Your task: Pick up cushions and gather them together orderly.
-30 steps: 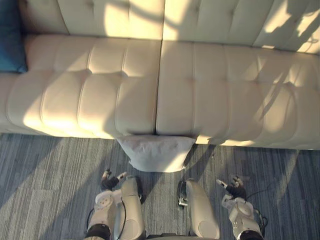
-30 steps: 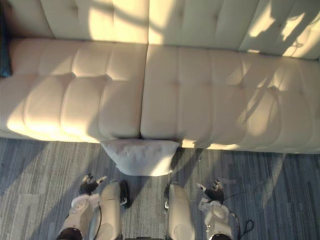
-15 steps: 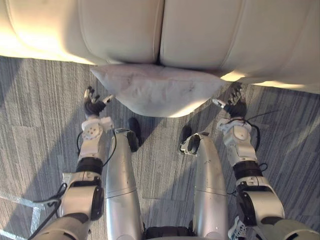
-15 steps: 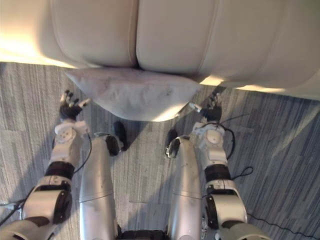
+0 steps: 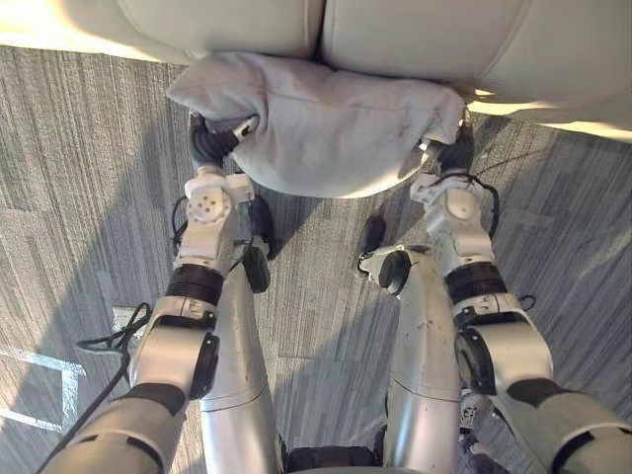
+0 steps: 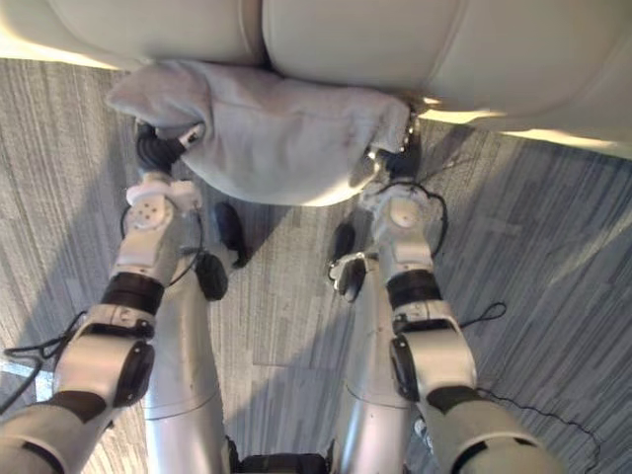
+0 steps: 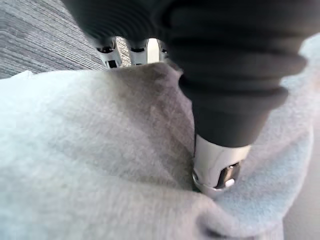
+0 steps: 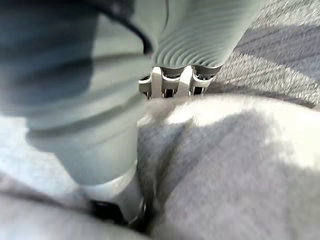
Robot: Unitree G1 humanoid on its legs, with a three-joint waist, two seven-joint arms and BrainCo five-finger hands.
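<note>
Pale grey soft fabric cushion (image 5: pixel 326 128), rectangular and plump, surface creased with faint dark smudges. It lies at 12 o'clock in the head views, long axis running 9 to 3, its far edge against the front of the cream tufted leather sofa (image 5: pixel 415 39) and its near edge over the grey striped carpet floor (image 5: pixel 89 197). Cannot tell whether its underside touches the carpet. Both end corners are bunched up. Left hand (image 5: pixel 209 146) is at the cushion's 9 o'clock end, arm reaching straight forward. In its wrist view the thumb (image 7: pixel 217 172) is sunk into the cloth, the fingers (image 7: pixel 135 50) pass over the far side of the fold, and the fabric is pinched between them. Right hand (image 5: pixel 449 158) is at the 3 o'clock end in a mirrored pose, thumb (image 8: pixel 120 200) pressed into the fabric and fingers (image 8: pixel 172 82) behind the edge, likewise gripping the cushion.
</note>
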